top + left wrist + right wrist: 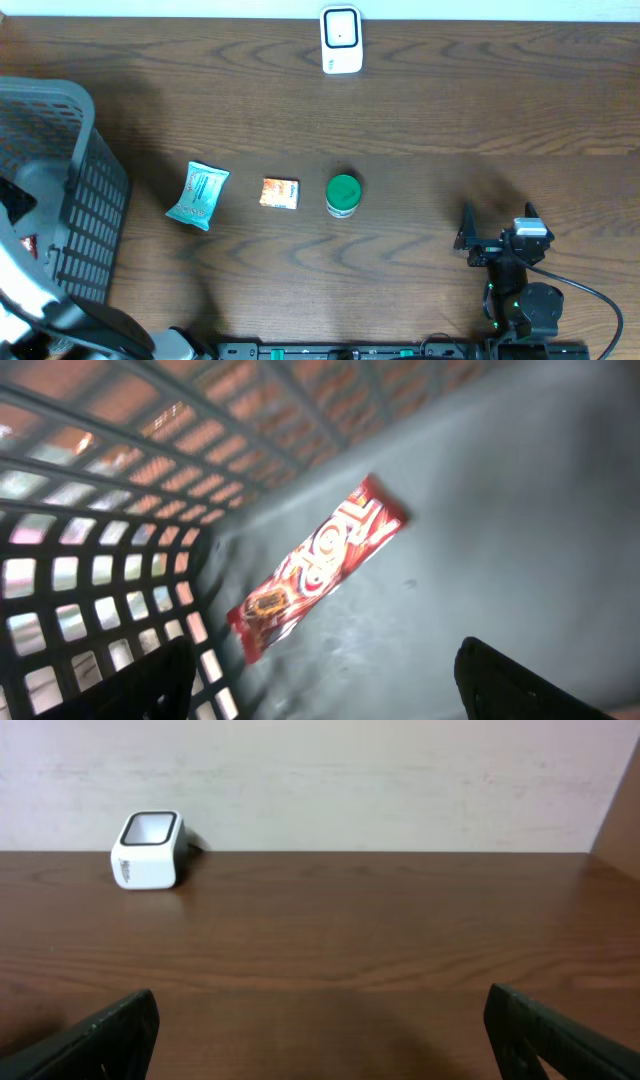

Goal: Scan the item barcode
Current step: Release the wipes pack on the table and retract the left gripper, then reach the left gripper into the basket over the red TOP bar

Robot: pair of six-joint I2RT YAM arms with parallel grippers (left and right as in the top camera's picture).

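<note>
Basket [70,130] of grey mesh fills the left end of the table [450,120]. The left gripper [330,695] hangs inside it, jaws spread and empty, above a red snack bar [315,565] lying flat on the basket floor near a wall. To the right, three items sit in a row, apart from one another: a teal packet [198,195], a small orange box [279,193] and a green-lidded jar [343,196]. The white scanner [341,40] stands at the far edge, bare wood between it and the row. The right gripper [497,228] sits furthest right, wide open, holding nothing.
</note>
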